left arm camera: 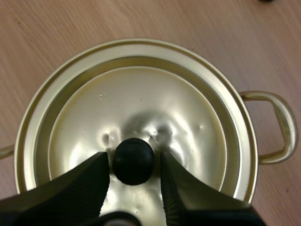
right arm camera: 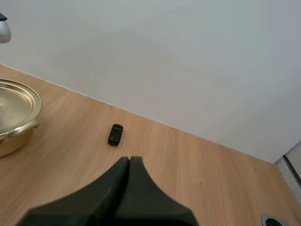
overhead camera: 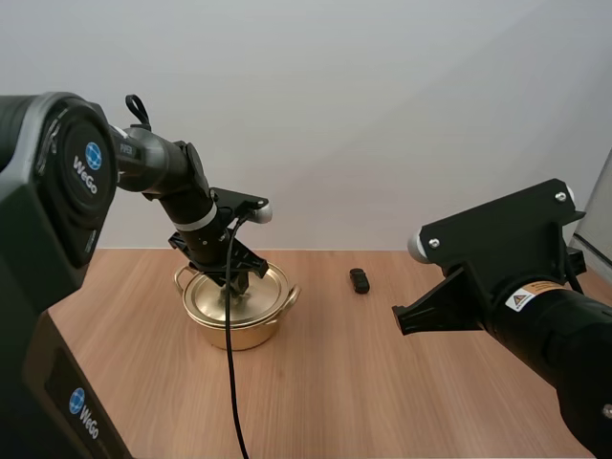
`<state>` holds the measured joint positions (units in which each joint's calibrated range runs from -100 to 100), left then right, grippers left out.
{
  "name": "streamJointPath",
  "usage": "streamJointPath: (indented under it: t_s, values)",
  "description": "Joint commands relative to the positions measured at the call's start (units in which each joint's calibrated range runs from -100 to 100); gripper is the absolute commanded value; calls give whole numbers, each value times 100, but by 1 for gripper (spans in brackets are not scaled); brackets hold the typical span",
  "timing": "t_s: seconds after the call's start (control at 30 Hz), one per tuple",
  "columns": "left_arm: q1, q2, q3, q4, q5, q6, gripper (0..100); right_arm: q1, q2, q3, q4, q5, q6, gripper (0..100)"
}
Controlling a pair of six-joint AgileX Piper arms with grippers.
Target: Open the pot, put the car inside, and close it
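Left claw [left arm camera: 134,157] astride lid knob [left arm camera: 133,162] (jaws apart), car [overhead camera: 359,280] well aside.

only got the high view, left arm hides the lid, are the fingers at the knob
observer: Yes. The left gripper is open, one finger on either side of the black knob, with narrow gaps showing.
operator: lid seated ok
observer: The lid sits level inside the rim of the pot.
operator: and the right fingers
observer: The right gripper is shut, its fingers together as one wedge, pointing toward the car.
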<state>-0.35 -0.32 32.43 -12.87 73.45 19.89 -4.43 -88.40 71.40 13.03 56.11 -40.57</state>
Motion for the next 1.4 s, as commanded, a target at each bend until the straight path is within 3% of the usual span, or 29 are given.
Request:
streamJointPath:
  t_s: [0.0, 0.1, 0.3, 0.43, 0.53, 0.7, 0.77, 0.87, 0.9, 0.97, 1.03, 1.1, 1.37]
  values:
    - [-4, -1, -3, 3, -25, 3, 46, 0, 2, 2, -4, -1, -6, 0]
    - [-4, -38, -3, 3, -25, 15, 0, 0, 2, 2, -4, -1, -6, 0]
    - [-4, -726, -55, -113, -279, 36, 0, 2, 101, 59, 48, -127, -6, 0]
    - [4, -1766, -55, -556, -601, 36, 0, 2, 533, 289, 98, -1369, -101, 0]
    - [4, -2914, -106, -982, -694, 36, 0, 19, 1314, 200, 710, -2046, -745, 0]
    - [4, -4410, -259, -1038, -408, 36, 0, 174, 3156, -302, 2070, -2047, -1678, 0]
    - [12, -4884, -319, -1038, -408, 36, 0, 254, 3983, -650, 2149, -2047, -1759, 0]
    - [164, -5325, -428, -1046, -424, -38, 0, 339, 5008, -1237, 2149, -2047, -1794, 0]
    - [237, -5397, -456, -1046, -424, -60, 0, 357, 5307, -1373, 2189, -2047, -1794, 8]
    - [378, -5467, -502, -1046, -388, -163, 0, 367, 5773, -1680, 2284, -2047, -1794, 38]
    - [479, -5480, -533, -1096, -265, -163, 0, 367, 6081, -1912, 2361, -2080, -1794, 79]
    - [543, -5467, -533, -1167, -240, -163, 0, 367, 6336, -2113, 2455, -2384, -1794, 99]
    - [671, -5424, -533, -1324, -126, -163, 0, 367, 7367, -2823, 2483, -2572, -1607, 92]
